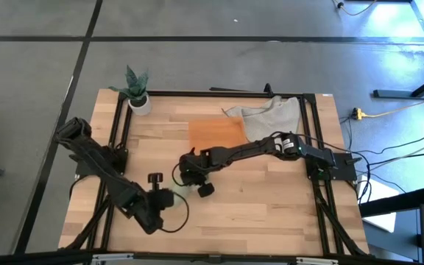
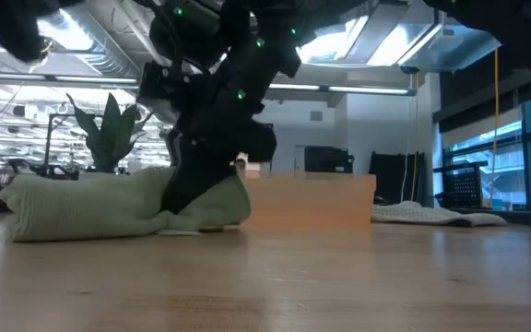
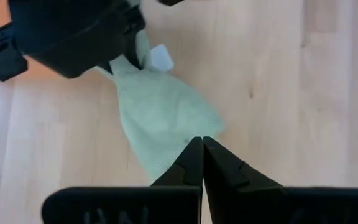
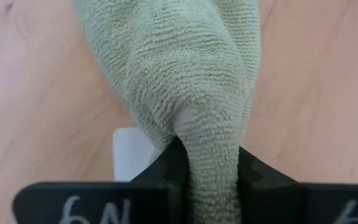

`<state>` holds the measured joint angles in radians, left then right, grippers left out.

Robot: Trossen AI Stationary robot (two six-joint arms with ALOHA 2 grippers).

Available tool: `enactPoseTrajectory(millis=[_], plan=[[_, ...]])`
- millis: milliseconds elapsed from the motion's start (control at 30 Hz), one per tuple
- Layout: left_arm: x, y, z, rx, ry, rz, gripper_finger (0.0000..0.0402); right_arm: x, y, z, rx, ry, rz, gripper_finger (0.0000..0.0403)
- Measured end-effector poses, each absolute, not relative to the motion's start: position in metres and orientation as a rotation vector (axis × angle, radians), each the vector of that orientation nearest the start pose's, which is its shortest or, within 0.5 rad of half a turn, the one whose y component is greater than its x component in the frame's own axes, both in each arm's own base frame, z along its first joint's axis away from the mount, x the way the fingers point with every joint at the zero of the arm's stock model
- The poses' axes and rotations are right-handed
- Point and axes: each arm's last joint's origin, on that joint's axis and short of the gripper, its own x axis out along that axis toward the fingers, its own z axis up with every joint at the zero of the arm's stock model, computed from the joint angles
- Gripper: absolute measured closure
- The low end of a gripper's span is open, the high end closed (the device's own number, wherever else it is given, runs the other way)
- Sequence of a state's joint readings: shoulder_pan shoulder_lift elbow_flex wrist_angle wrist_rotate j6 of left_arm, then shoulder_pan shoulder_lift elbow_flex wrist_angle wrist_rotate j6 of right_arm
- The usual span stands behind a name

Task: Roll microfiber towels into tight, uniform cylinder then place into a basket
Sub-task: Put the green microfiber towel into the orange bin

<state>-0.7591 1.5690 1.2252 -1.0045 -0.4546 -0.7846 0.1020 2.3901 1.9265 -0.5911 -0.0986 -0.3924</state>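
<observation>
right jaws pinch one end of the rolled green towel, left jaws shut in the air above the desk

the green towel (image 2: 109,207) lies rolled into a loose, lumpy cylinder on the wooden desk (image 1: 271,202), about mid-desk and a little toward the near edge. in the low view it stretches flat along the desk, its left end free and its right end bunched up under a dark arm. a small white tag (image 4: 132,158) sticks out from the cloth beside the pinched end.

the right gripper (image 4: 210,171) has that end of the towel squeezed between its jaws, which stand only slightly apart with the cloth filling the gap. its arm reaches in from the right side of the desk toward the middle.

the left gripper (image 3: 202,155) hovers above the desk, clear of the towel, with its jaws pressed fully together; their tips are well above the cloth and hold none of it. its arm comes in from the left side of the desk.

the orange basket (image 1: 216,134) rests on the desk farther back, just beyond the right gripper and apart from the towel. a grey towel (image 1: 267,116) lies crumpled at the far right of the desk, just beside the basket. a small plant in a white pot (image 1: 138,92) stands at the far left corner.
</observation>
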Motion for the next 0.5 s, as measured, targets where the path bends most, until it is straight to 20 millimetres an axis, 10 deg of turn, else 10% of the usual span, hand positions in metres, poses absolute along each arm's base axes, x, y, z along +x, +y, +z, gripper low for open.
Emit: enactPoseTrajectory(millis=[500], plan=[[0.190, -0.216, 0.279, 0.035, 1.067, 0.204, 0.0401, 0.510, 0.037, 0.238, -0.343, 1.027, 0.201, 0.0352]])
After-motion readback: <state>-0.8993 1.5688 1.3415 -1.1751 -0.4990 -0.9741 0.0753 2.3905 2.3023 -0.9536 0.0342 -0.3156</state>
